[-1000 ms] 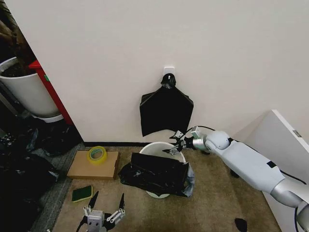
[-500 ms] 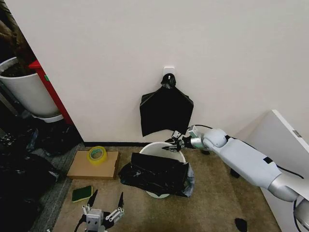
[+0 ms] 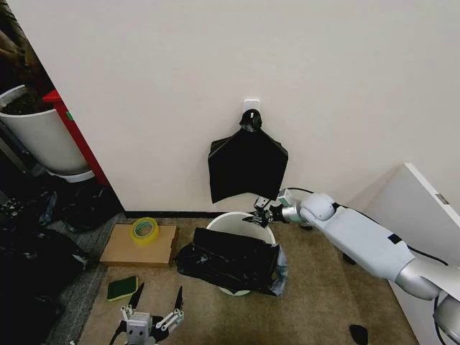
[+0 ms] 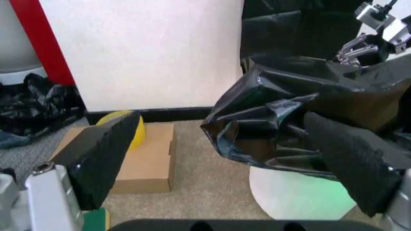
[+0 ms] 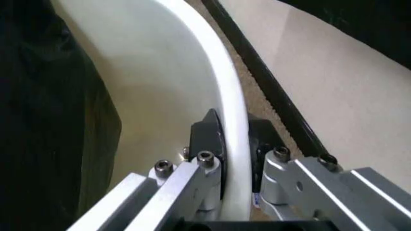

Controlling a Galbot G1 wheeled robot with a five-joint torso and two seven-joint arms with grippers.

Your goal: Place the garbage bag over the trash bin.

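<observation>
The trash bin (image 3: 241, 223) stands on the brown carpet (image 3: 316, 302) close to the white wall (image 3: 287, 57). The garbage bag (image 3: 230, 260) is draped over the near side of the bin and hangs down its front, all crinkly and shiny. The far side of the bin's rim is bare. The right gripper (image 3: 260, 215) reaches across to that far rim, and its jaws are clenched on the white rim, one inside the bin and one outside. The left gripper (image 3: 152, 310) waits higher than the rim in front of the bin, with its jaws spread wide and nothing in them. Another black bag (image 3: 247, 164) hangs flat on the wall above the bin. To the left of the bin lies a flat cardboard box (image 3: 139, 246) with a roll of yellow tape (image 3: 144, 229) on top. A green sponge (image 3: 122, 288) lies on the carpet just in front of the box. A big white plant pot (image 3: 39, 136) stands far off to the left.
</observation>
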